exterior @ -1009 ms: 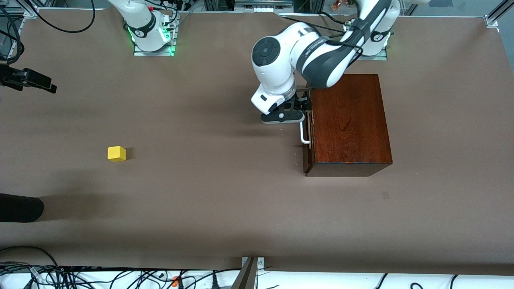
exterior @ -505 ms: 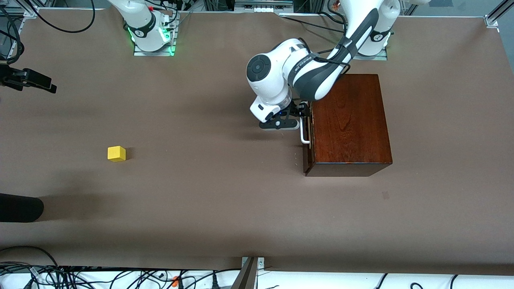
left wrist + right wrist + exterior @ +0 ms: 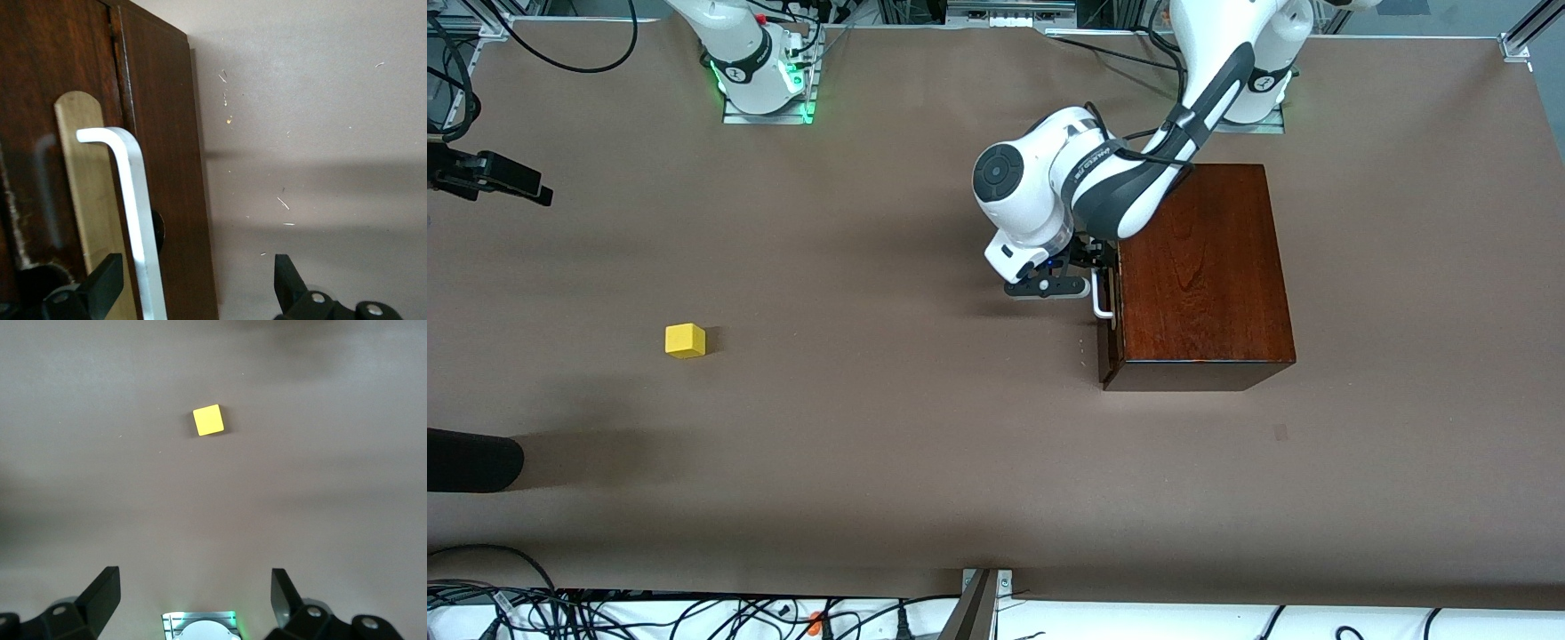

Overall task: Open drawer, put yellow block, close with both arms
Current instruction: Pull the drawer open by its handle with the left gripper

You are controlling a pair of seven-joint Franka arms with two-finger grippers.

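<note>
- One small bright yellow cube [image 3: 685, 340] sits alone on the brown surface [image 3: 889, 427] toward the right arm's end, at about nine o'clock from the box and well apart from it.
- One right end effector [image 3: 193, 603] hangs high over the surface with its fingers [image 3: 100, 593] spread wide and holding nothing; the cube lies under it, and the front view shows this end effector's black fingers at the far left edge, and its arm's green-lit base [image 3: 765, 84].
- One left end effector [image 3: 1098, 271] is at the drawer front, fingers [image 3: 103, 283] spread wide, one either side of the white bar handle [image 3: 137, 220] and not touching it.
- One glossy reddish-brown wooden box [image 3: 1200, 267] stands toward the left arm's end; its dark brown drawer front [image 3: 1107, 329] is closed, facing nine o'clock.
- The left arm's white wrist covers the handle's upper part in the front view.
</note>
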